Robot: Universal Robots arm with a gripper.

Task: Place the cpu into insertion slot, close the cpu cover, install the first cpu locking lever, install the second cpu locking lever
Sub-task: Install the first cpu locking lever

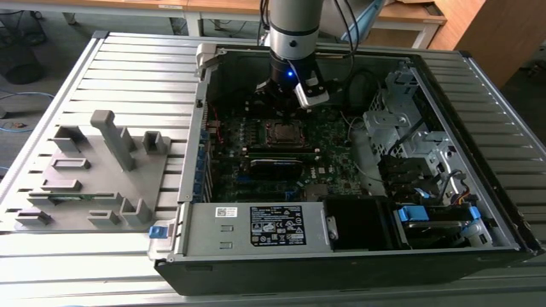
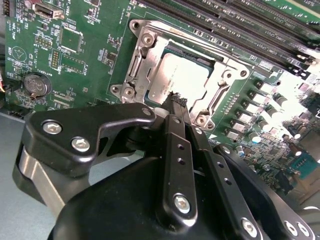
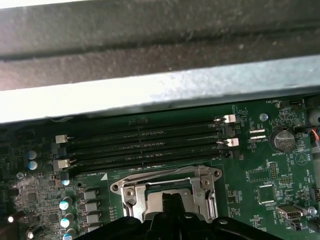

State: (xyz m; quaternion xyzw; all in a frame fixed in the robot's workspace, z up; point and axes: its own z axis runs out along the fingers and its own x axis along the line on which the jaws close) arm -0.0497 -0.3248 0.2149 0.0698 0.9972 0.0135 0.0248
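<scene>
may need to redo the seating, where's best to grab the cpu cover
Probably its thin outer rim, on the side nearest the shut pincer, coming from above: the cpu cover lies flat around the cpu, its centre cut out, so only the rim offers a hold.

A slatted metal table (image 1: pixel 128 70) carries an open computer case (image 1: pixel 358 256) and grey fixture (image 1: pixel 94 179).

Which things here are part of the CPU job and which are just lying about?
Job: cpu, seated in the insertion slot; cpu cover; gripper, fingers together.
Lying about: grey fixture tray; memory slots; coin battery.
</scene>
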